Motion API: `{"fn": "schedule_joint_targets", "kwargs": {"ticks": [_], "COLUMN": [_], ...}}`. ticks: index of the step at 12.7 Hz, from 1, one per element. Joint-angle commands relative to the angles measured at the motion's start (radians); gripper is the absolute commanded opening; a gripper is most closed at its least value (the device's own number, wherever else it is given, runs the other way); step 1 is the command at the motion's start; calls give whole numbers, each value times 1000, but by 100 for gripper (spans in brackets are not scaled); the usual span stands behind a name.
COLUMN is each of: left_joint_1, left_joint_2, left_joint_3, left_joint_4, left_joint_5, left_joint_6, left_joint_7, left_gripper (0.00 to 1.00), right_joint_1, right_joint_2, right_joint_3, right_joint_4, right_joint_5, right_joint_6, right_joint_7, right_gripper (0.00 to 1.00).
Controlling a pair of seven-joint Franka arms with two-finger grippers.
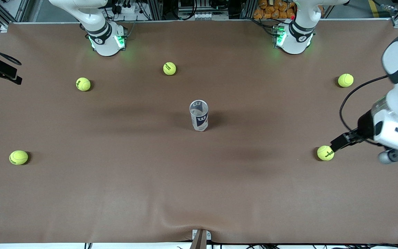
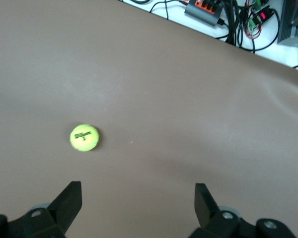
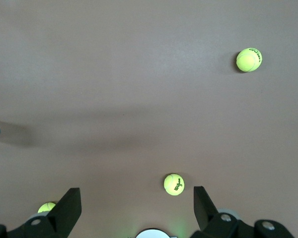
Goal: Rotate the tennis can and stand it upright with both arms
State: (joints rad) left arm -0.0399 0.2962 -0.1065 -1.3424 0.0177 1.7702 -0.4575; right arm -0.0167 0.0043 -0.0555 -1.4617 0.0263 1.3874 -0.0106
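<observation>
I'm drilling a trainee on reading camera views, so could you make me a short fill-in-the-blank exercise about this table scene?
1. The tennis can stands ____ near the middle of the table, open rim up.
2. The number of tennis balls on the table in the front view is ____.
3. The left hand has its fingers ____ and holds nothing.
4. The right hand shows its fingers open in the ____ wrist view only.

Missing words: upright; five; open; right

I see five fuzzy yellow-green tennis balls (image 1: pixel 169 68) scattered well apart on the brown matte table cover (image 1: pixel 116 193).
</observation>
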Motion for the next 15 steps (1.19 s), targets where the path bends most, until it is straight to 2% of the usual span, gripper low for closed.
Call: {"fn": "schedule_joint_targets", "kwargs": {"ticks": [1,5,6,9,11,13,15], "left_joint_1": [17,21,31,63,66,60,57], "left_joint_2": [-150,-380,-397,-362,-328,-301,-264], "left_joint_3": [-16,-35,-41,-29,-3,-4,-4], "left_joint_4": [-128,-363,-379,-339,-278,-268,-213], "left_joint_5": [-7,-13,-13,-4,-5,-9,-5], "left_joint_6": [-43,-44,-46,-43,-43,-43,-43], "left_joint_7": [75,73,76,158,161,160,160], "left_gripper": [100,100,100,100,100,100,100], "right_joint_1": [-2,-2,-2,-2,-2,-2,-2], "right_joint_2": [-6,-6,-6,-6,-6,-6,-6], "right_joint_3": [3,3,3,3,3,3,3], "right_joint_4": [3,1,1,1,3,3,1], "right_joint_5": [-11,-11,-9,-9,-11,-11,-9], "right_joint_6": [-5,-5,-7,-7,-5,-5,-5], "right_joint_7": [-6,-6,-6,-6,-6,-6,-6], "right_gripper": [100,100,100,100,100,100,100]}}
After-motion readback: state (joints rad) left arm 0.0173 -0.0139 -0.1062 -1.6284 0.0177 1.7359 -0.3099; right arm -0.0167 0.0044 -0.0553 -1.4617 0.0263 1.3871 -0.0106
